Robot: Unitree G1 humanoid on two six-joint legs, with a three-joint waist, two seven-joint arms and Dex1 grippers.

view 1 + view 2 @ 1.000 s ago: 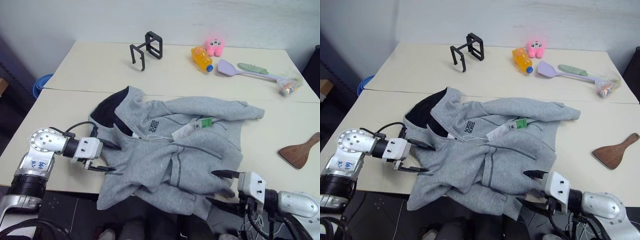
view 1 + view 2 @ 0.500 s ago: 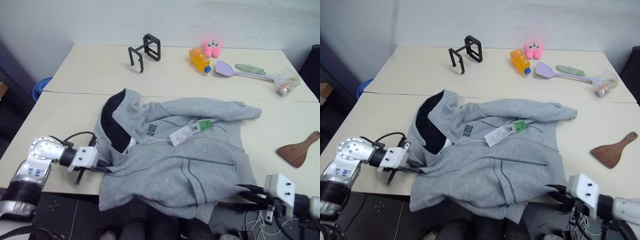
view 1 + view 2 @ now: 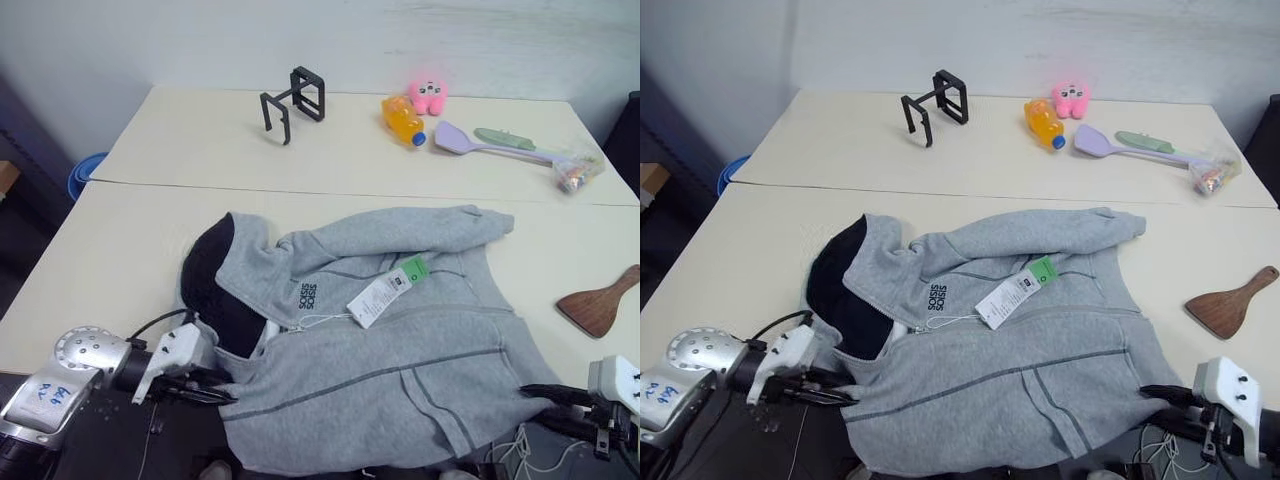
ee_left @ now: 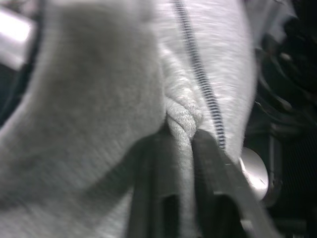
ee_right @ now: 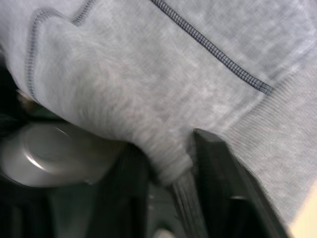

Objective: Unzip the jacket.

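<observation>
Left eye view: jacket (image 3: 390, 345) flat on the table (image 3: 130, 230), front up, zip still done up, spanning between my two grippers.
It's soft, light fleece: drapes, bunches, stretches when pulled, not fragile. Left gripper (image 3: 215, 385) is at the near edge by the dark hood lining; right gripper (image 3: 555, 408) is at the hem corner, which hangs past the table edge. Hang tag (image 3: 383, 293) lies mid-chest between them.
Left wrist view: my fingers (image 4: 210, 168) pinch a bunched fold of fleece, a dark stitched seam running just beside it.
Right wrist view: my fingers (image 5: 218, 168) clamp the ribbed hem, seam line (image 5: 213, 47) just beyond.
Judgement: cloth will slide and stretch, so pin it close beside the zip and take the small pull itself; I can't make it out here.
</observation>
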